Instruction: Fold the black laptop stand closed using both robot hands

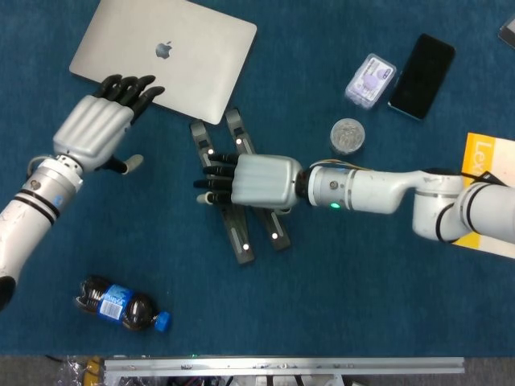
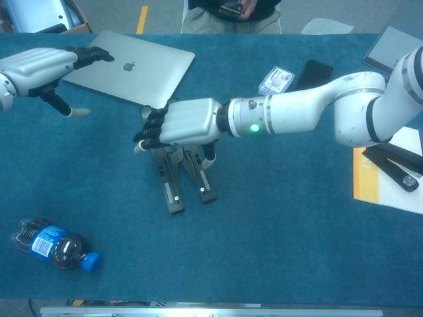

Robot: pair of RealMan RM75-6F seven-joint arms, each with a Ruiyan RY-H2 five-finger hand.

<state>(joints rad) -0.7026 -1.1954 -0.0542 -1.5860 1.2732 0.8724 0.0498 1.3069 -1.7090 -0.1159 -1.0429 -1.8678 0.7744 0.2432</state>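
From above, the right hand (image 1: 256,180) hovers with extended fingers over the black folding laptop stand (image 1: 241,225), gripping nothing. The left hand (image 1: 95,133), fingers spread and empty, overlaps the smooth silver laptop (image 1: 165,55).

From the chest, a plastic cola bottle (image 2: 53,245) lies well below the left hand (image 2: 39,68); the stand's (image 2: 173,191) two legs splay beneath the right hand (image 2: 185,123).

A counter (image 1: 338,289) covered in deep teal-blue fabric fills both views. The cloth is lit evenly, and only soft shadows are cast on it. Along its near edge a pale metal rail (image 1: 282,366) is seen. Past the far edge, in the chest view, a grey floor (image 2: 119,14) is marked with a short yellow line (image 2: 142,18). A seated person (image 2: 231,14) is partly shown there, cut off at the top.
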